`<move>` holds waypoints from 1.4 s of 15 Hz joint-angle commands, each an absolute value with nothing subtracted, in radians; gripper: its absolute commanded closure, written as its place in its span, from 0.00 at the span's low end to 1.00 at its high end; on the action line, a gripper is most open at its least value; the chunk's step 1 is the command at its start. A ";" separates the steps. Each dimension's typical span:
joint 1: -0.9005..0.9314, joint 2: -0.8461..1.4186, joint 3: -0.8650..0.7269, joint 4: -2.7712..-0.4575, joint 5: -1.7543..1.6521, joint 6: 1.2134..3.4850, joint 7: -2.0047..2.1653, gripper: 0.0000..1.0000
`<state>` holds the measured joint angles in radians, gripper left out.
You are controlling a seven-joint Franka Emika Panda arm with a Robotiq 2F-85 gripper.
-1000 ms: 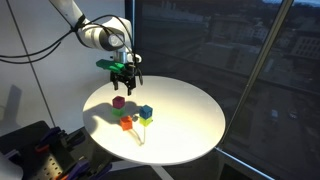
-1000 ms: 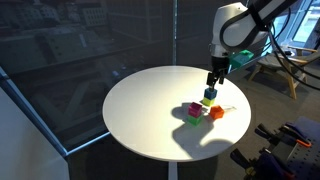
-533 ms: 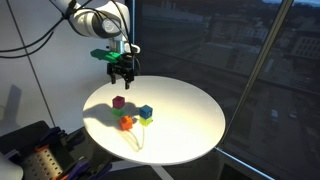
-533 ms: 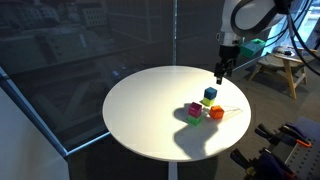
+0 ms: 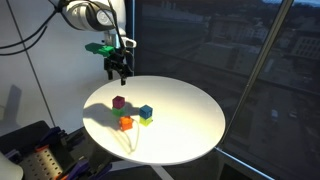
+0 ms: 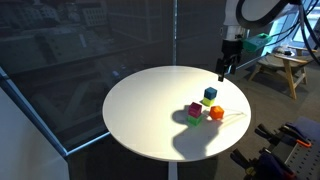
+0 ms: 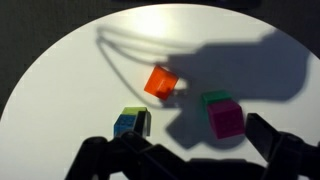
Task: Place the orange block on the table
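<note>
The orange block [image 5: 126,123] lies on the white round table [image 5: 185,125], tilted on its corner in the wrist view [image 7: 160,82]; it also shows in an exterior view [image 6: 216,113]. My gripper [image 5: 118,68] hangs high above the table's edge, well away from the cubes; it also shows in an exterior view [image 6: 224,70]. Its jaws [image 7: 195,160] are open and empty, with the fingers dark at the bottom of the wrist view.
A magenta cube [image 7: 226,118] sits over a green piece, and a blue cube [image 7: 130,124] over a yellow-green piece, both close to the orange block. A wooden chair [image 6: 283,70] stands behind the table. Dark glass walls stand on one side of the table.
The gripper has risen and drawn back from above the cubes towards the table's edge. The cubes have not moved.
</note>
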<state>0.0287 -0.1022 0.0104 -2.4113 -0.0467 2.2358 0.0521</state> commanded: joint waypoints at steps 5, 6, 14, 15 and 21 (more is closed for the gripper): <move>0.056 -0.170 0.065 -2.434 -0.034 2.180 0.150 0.00; 0.060 -0.176 0.070 -2.435 -0.034 2.175 0.156 0.00; 0.074 -0.240 0.093 -2.454 -0.028 2.141 0.170 0.00; 0.074 -0.249 0.093 -2.457 -0.028 2.135 0.170 0.00; 0.076 -0.292 0.094 -2.466 -0.025 2.099 0.164 0.00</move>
<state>0.0746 -0.2462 0.0892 -2.4458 -0.0449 2.1246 0.1554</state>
